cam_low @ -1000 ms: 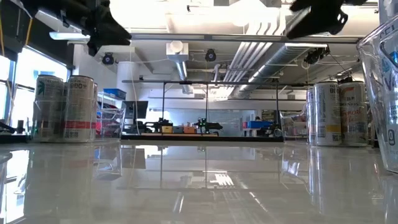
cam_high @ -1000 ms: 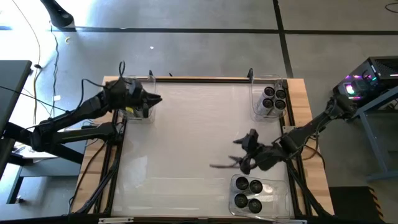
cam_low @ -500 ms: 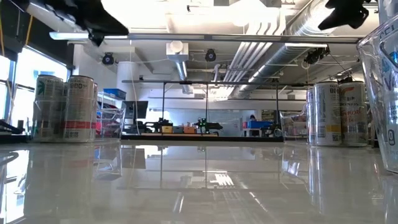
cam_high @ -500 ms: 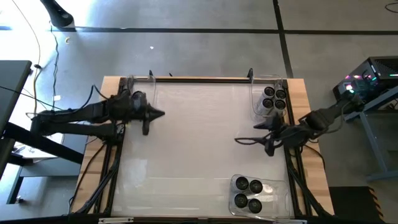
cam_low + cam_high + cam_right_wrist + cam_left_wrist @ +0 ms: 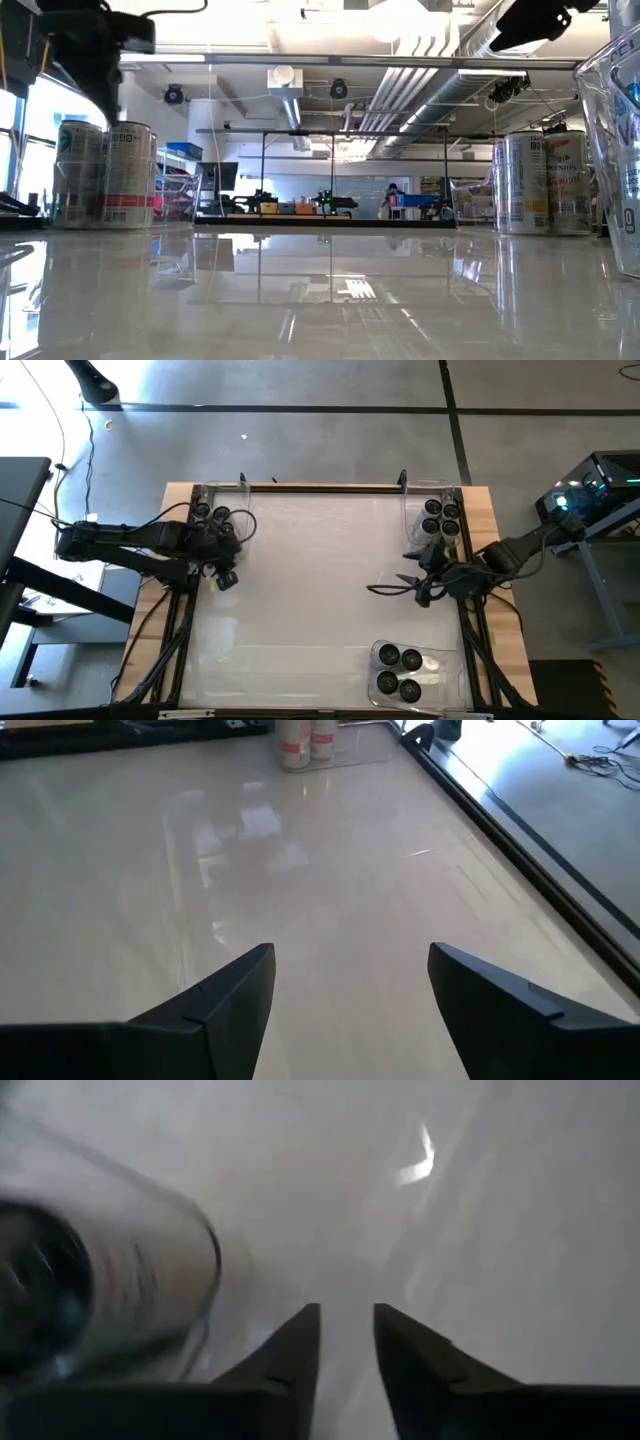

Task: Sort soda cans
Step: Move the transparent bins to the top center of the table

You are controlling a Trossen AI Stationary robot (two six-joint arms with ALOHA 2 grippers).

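The soda cans stand upright in three clear bins. Several are in the far-left bin [image 5: 212, 514], several in the far-right bin [image 5: 440, 518], and several in the near-right bin [image 5: 398, 670]. My left gripper [image 5: 224, 572] hangs just near of the far-left bin and points steeply down. In its wrist view the fingers [image 5: 345, 1335] stand a narrow gap apart with nothing between them, beside the bin wall and a can [image 5: 45, 1285]. My right gripper [image 5: 388, 584] is above the table's right part, between the two right bins. It is open and empty [image 5: 350, 980].
The white tabletop [image 5: 310, 590] lies bare between the bins. A dark frame rail [image 5: 320, 487] runs along the far edge, and cables run along both side edges. In the low view the left cans [image 5: 105, 175] and right cans [image 5: 540, 180] stand at the picture's sides.
My left gripper has drawn back from above the far-left bin toward the table's near-left and has tipped from about level to pointing steeply down. My right gripper has gone up and toward the far edge, away from the near-right bin.
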